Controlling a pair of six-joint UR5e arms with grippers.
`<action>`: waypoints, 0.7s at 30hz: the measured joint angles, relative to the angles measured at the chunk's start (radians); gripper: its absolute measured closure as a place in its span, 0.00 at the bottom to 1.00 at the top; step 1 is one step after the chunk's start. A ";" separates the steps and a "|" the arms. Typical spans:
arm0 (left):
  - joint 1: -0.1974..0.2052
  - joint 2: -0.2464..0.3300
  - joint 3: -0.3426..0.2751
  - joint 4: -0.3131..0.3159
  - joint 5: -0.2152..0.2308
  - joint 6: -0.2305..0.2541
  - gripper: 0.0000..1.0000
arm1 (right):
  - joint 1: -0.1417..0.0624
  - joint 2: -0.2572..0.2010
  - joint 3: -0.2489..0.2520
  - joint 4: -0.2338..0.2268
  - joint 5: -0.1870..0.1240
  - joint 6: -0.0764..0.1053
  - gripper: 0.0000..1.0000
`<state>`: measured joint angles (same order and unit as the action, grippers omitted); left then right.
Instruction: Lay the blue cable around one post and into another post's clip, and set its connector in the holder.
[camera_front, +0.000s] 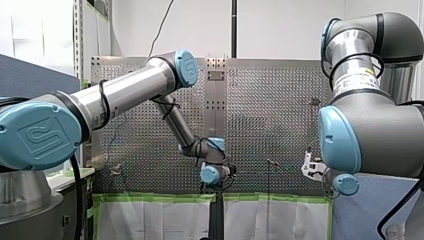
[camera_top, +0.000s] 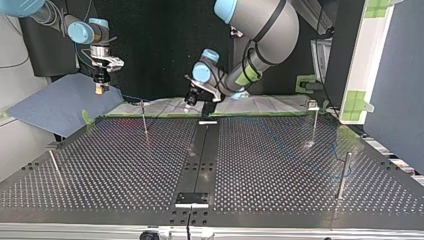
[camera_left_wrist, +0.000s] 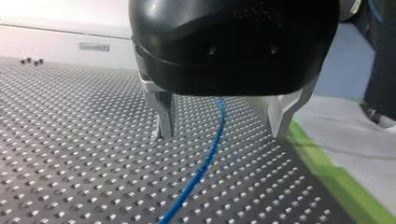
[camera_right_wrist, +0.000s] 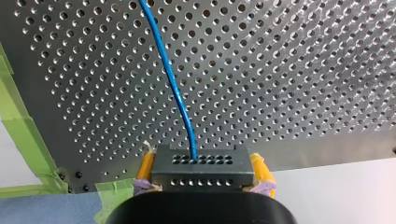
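The left gripper (camera_left_wrist: 222, 119): its metal fingers (camera_left_wrist: 164, 112) are spread wide, and the blue cable (camera_left_wrist: 201, 168) is passed between them over the perforated table (camera_left_wrist: 70, 140), clear of both. The right gripper (camera_right_wrist: 203, 168): its yellow pads (camera_right_wrist: 145, 169) are clamped on the black connector (camera_right_wrist: 201, 179), from which the cable is led out across the table. One cable, one connector and four upright posts (camera_top: 145, 122) are counted; in the top view two posts are seen in each half.
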<state>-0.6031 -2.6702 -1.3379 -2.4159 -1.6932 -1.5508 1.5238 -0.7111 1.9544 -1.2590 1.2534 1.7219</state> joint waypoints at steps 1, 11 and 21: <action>0.001 0.000 -0.006 0.001 0.003 0.002 0.00 | 0.000 0.000 0.000 0.000 0.000 0.000 1.00; 0.003 0.001 -0.016 0.009 0.020 0.008 0.00 | 0.000 0.000 -0.001 0.007 0.000 -0.006 1.00; 0.002 0.001 -0.015 0.009 0.030 0.006 0.25 | 0.000 0.000 -0.001 0.013 0.000 -0.011 1.00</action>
<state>-0.6007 -2.6692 -1.3525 -2.4070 -1.6634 -1.5445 1.5242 -0.7112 1.9537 -1.2460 1.2534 1.7109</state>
